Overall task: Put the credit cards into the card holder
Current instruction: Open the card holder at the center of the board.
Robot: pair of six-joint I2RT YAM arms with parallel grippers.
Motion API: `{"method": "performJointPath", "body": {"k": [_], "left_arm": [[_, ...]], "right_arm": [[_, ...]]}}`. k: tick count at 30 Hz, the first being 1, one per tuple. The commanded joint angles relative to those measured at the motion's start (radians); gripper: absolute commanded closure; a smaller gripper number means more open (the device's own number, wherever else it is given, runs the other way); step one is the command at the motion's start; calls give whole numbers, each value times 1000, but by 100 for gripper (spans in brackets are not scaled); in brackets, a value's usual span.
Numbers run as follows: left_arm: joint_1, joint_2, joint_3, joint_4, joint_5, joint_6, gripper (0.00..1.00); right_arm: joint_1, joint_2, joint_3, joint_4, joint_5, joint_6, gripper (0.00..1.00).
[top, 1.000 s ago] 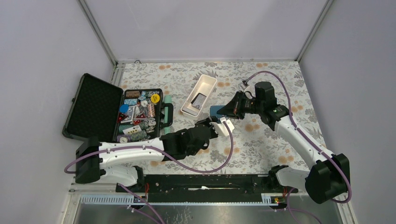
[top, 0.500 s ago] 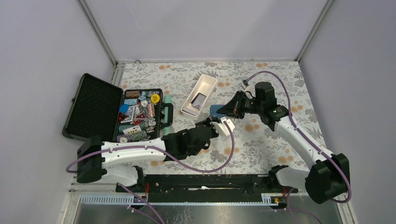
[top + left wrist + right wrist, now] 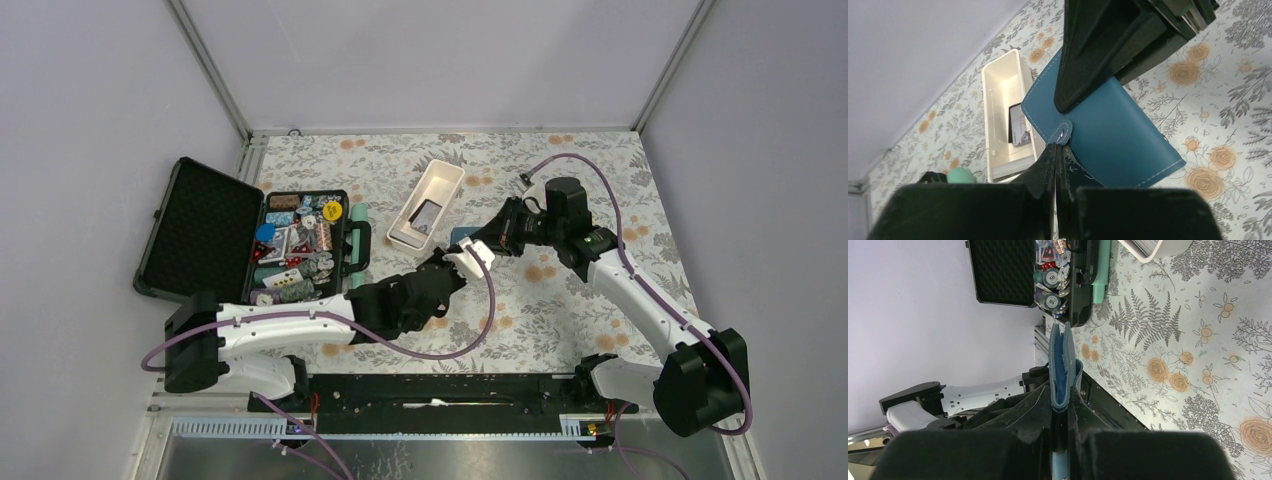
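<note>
Black foam-lined case, far left on the flowered table cover: lid laid open toward the left, tray half packed with mixed colourful tokens and trinkets, black handle along the right-hand edge with a separate mint-green roll under it.

White oblong tray, just right of the case, set on a slant. One dark credit card lying flat inside, toward the near end.

Left gripper, reaching up from the lower left to mid-table, just below the tray's near end. Fingers pressed together, tips right at the snap tab of the card holder. Tab's edge nipped between them or merely touched: cannot tell.

Teal-blue card holder, mid-table, just right of the white tray's near end, between the two grippers. Folded, snap tab lying across the outer face, whole piece tilted and carried off the table cover. Seen edge-on from the right wrist: two leaves slightly parted, darker blue between paler outer faces. Largely hidden under the grippers in the overhead view, only a teal corner showing.

Right gripper, coming in from the right over mid-table. Black fingers clamped on the card holder, one against each face, gripping the end away from the left gripper.
</note>
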Motion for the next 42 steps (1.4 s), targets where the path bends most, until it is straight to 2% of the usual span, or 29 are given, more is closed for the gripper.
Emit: {"method": "performJointPath", "body": {"k": [1, 14, 19, 22, 25, 27, 30, 35, 40, 42], "left_arm": [[55, -33, 25, 95, -61, -129, 100], [134, -60, 15, 73, -54, -326, 100], [153, -84, -1, 67, -43, -375, 100], [172, -100, -1, 6, -16, -434, 99], [209, -127, -1, -97, 14, -517, 80], [242, -162, -3, -176, 58, -580, 61], [310, -236, -7, -282, 188, -672, 45], [397, -349, -50, -318, 426, -767, 20], [462, -398, -75, -239, 700, -866, 3], [471, -390, -71, -207, 786, -900, 1]], "right_arm": [[33, -38, -8, -110, -133, -43, 100], [44, -27, 5, -152, -110, -87, 100], [45, -43, -39, -49, -100, -32, 100], [45, -51, -63, 6, -68, 1, 100], [44, -66, -72, 28, -24, -7, 100], [44, -78, -71, 28, 13, -34, 100], [44, -94, -70, 27, 58, -75, 100], [44, -112, -59, 46, 62, -141, 100], [44, -134, -54, 73, 29, -183, 100], [44, -148, -57, 103, 7, -182, 100]]}}
